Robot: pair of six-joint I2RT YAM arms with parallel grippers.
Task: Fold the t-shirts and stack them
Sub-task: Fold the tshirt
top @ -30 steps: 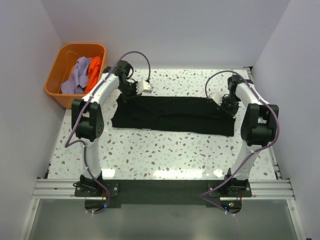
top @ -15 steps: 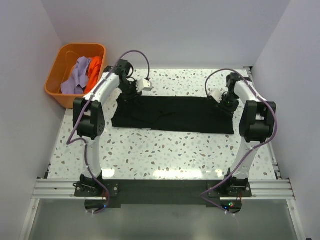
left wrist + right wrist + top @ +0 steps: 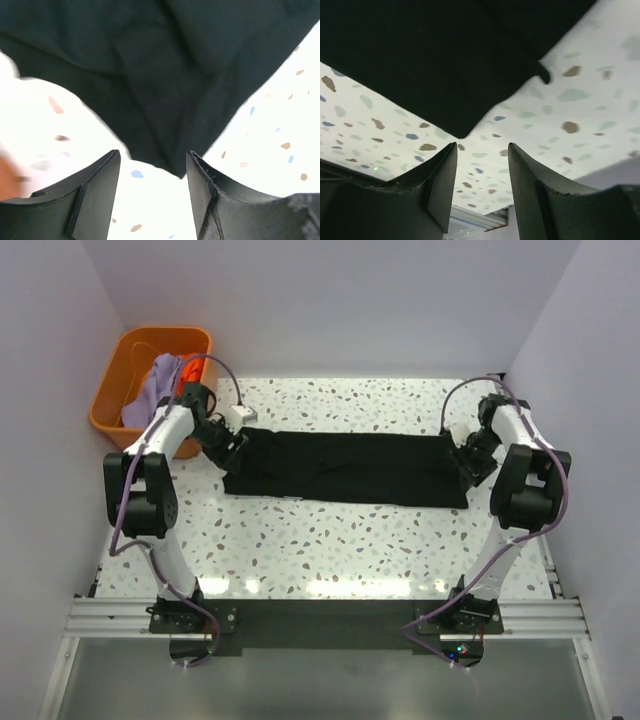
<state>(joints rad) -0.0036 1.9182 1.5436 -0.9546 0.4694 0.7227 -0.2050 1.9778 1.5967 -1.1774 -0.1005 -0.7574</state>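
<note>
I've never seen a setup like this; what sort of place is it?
Likely a robot test booth: plain white walls box in a speckled table, and a left arm and right arm bolted to a metal rail.

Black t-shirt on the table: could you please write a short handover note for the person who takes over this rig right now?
The left pincer is open and empty, at the left end of the black t-shirt.
The right pincer is open and empty, at its right end.
That shirt lies flat on the speckled table, folded into a long band.
The lavender t-shirt and the orange t-shirt are bunched in the orange tub.
Done: apparently the lengthwise fold.
Left: fold the band shorter, then fold the other two and stack all.
</note>
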